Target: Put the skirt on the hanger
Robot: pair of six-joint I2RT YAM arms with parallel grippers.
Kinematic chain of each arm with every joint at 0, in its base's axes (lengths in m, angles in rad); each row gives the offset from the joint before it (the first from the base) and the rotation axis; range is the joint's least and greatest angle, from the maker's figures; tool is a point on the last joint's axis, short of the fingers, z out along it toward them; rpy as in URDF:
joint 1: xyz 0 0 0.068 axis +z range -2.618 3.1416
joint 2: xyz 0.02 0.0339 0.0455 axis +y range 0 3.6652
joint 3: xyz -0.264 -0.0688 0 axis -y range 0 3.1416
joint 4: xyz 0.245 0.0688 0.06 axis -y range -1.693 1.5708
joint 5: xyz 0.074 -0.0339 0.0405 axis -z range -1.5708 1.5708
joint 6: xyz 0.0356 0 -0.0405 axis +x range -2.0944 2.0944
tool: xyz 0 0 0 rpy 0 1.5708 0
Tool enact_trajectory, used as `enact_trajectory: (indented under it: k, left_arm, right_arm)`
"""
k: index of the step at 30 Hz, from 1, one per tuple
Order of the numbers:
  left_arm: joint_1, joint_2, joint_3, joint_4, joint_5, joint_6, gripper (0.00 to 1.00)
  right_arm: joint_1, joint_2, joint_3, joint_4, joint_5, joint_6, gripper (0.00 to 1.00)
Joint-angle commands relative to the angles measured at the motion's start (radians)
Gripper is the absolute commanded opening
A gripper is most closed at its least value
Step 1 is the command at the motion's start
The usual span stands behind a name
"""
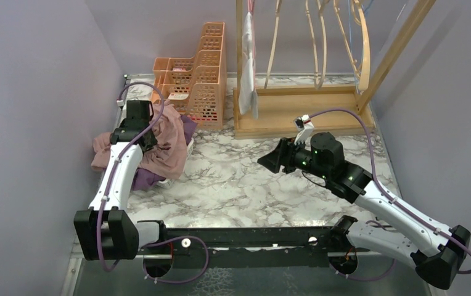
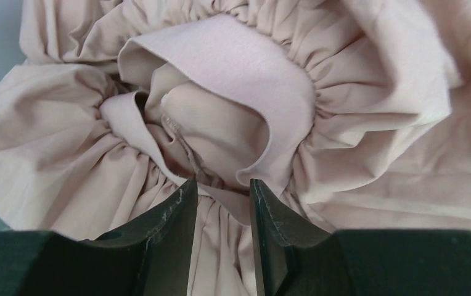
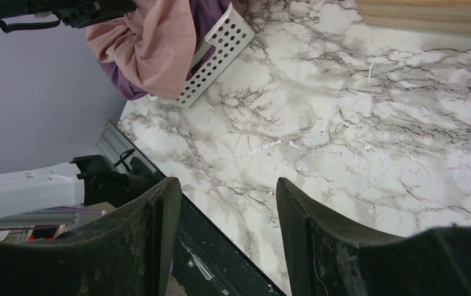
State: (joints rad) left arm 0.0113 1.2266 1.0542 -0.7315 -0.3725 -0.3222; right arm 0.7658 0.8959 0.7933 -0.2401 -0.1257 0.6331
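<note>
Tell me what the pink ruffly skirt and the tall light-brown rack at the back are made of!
The pink ruffly skirt looks like thin, soft, matte cloth, maybe cotton: it bunches into fine gathers below a smooth waistband. The tall light-brown rack looks like plain unpainted wood: pale tan, flat beams and base, with little shine.

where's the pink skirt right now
In the top view the dusty pink gathered fabric skirt lies on the left, under the left gripper, just in front of the orange plastic stacked baskets.
</note>
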Motion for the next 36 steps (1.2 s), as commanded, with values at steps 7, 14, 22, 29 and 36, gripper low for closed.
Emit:
enact_trajectory:
  k: [7, 14, 22, 29, 36]
  left_arm:
    - [0.026, -0.012, 0.042, 0.092, 0.234, 0.035, 0.38]
    - [0.049, 0.040, 0.003, 0.077, 0.173, -0.014, 0.47]
    - [0.050, 0.042, 0.006, 0.096, 0.247, -0.016, 0.06]
    - [0.051, -0.062, 0.256, 0.005, 0.229, 0.006, 0.00]
    - [0.051, -0.131, 0.534, -0.019, 0.524, 0.068, 0.00]
  right_arm:
    - [0.004, 0.012, -0.007, 0.001, 0.033, 0.001, 0.62]
    - [0.005, 0.045, 0.001, 0.015, 0.030, -0.011, 0.62]
    - [0.005, 0.062, 0.017, 0.019, 0.042, -0.029, 0.62]
    - [0.004, 0.075, 0.078, -0.014, 0.085, -0.032, 0.61]
    - [0.004, 0.070, 0.126, -0.052, 0.235, -0.012, 0.61]
